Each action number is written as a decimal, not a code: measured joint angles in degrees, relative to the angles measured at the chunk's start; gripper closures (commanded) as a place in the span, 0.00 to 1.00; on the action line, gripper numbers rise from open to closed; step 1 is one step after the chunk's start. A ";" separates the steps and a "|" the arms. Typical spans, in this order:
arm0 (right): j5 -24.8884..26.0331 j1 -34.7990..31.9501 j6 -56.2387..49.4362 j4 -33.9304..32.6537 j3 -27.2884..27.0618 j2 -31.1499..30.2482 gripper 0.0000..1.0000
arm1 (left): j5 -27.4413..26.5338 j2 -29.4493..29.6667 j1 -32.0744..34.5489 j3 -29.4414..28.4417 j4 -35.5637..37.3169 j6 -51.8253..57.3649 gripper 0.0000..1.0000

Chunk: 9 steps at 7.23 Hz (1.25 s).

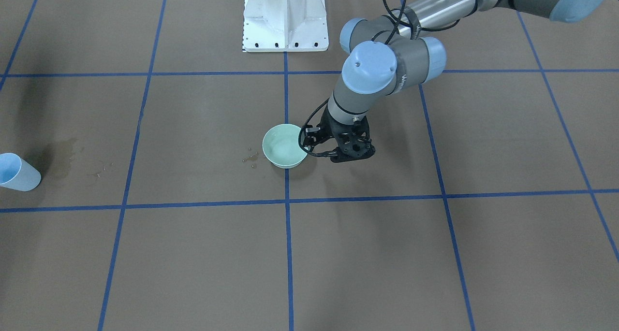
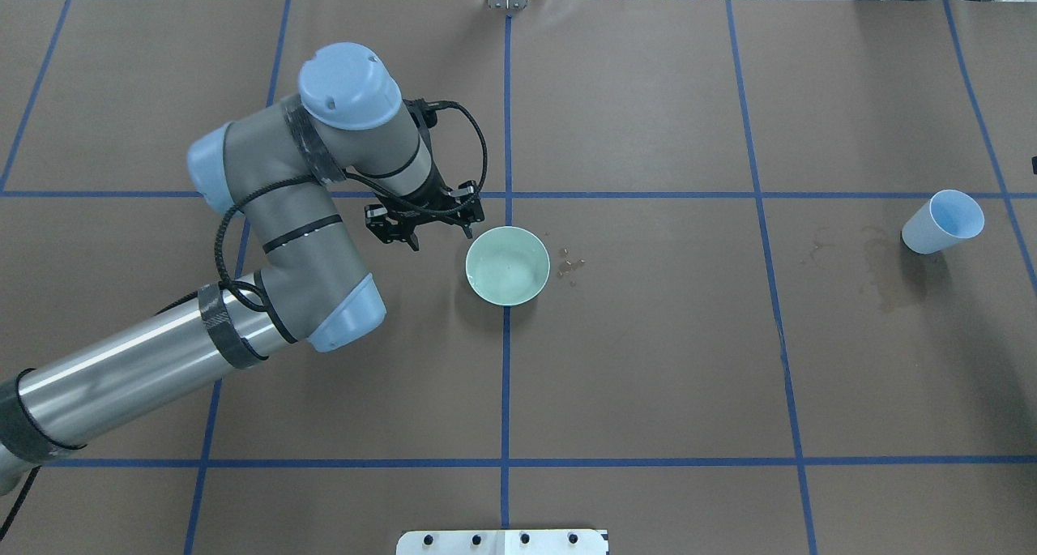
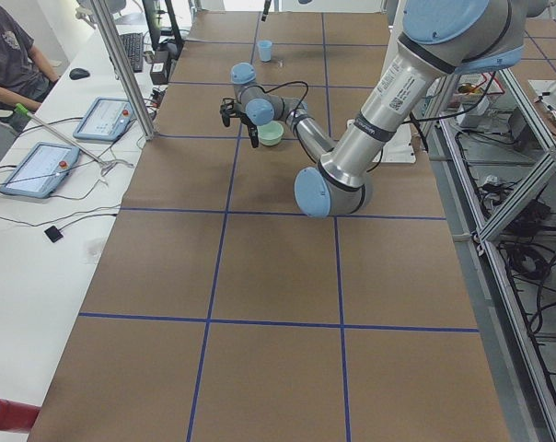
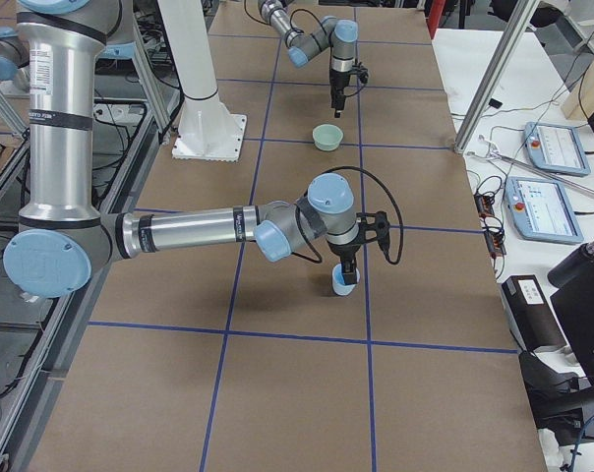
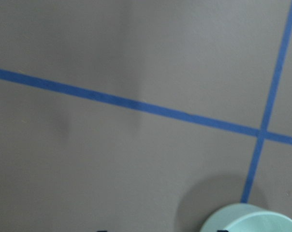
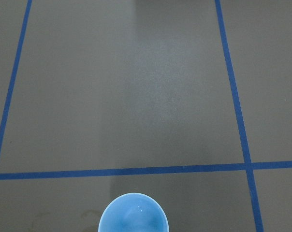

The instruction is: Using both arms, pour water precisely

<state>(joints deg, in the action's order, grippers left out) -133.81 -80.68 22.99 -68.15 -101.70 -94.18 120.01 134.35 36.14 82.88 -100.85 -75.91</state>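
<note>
Gripper on left arm (image 2: 441, 237) wide beside bowl (image 2: 508, 265); right gripper (image 4: 344, 267), open above blue cup

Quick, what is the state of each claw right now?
Left claw: open, holding nothing, beside the green bowl.
Right claw: open, holding nothing.

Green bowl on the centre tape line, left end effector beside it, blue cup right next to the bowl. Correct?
Not quite. The blue cup is not next to the green bowl; it stands far off toward the robot's right, per the overhead view. The bowl does sit on the centre tape line, left end effector beside it.
</note>
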 measured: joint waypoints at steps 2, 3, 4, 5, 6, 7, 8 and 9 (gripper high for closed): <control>-1.22 -1.38 -7.01 -5.33 -0.37 1.31 0.01 | -0.82 0.81 -2.36 -4.09 -4.01 -0.05 1.00; -1.32 -1.65 -7.90 -6.10 -0.57 1.45 0.01 | -0.89 0.88 -2.74 -4.93 -5.06 0.04 1.00; -1.36 -1.84 -8.19 -6.35 -0.88 1.31 0.01 | -0.89 0.90 -2.86 -5.17 -5.54 0.23 1.00; -1.45 -2.07 -8.27 -6.43 -1.24 1.03 0.01 | -0.85 0.95 -2.87 -5.15 -5.79 0.34 1.00; -1.74 -2.27 -8.30 -6.45 -1.55 0.75 0.01 | -0.77 0.99 -2.62 -4.72 -6.23 0.34 1.00; -2.07 -2.39 -8.29 -6.46 -1.71 0.59 0.01 | 0.05 0.65 -1.43 -3.34 -6.92 0.38 1.00; -2.19 -2.43 -8.26 -6.47 -1.73 0.60 0.01 | 2.84 -1.42 1.15 -0.82 -7.28 1.48 1.00; -2.23 -2.45 -8.24 -6.47 -1.73 0.70 0.01 | 6.59 -6.21 4.47 2.90 -7.43 4.84 1.00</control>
<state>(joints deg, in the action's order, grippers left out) -136.04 -83.13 14.75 -74.62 -103.43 -93.48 126.60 128.13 40.61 85.78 -108.28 -71.06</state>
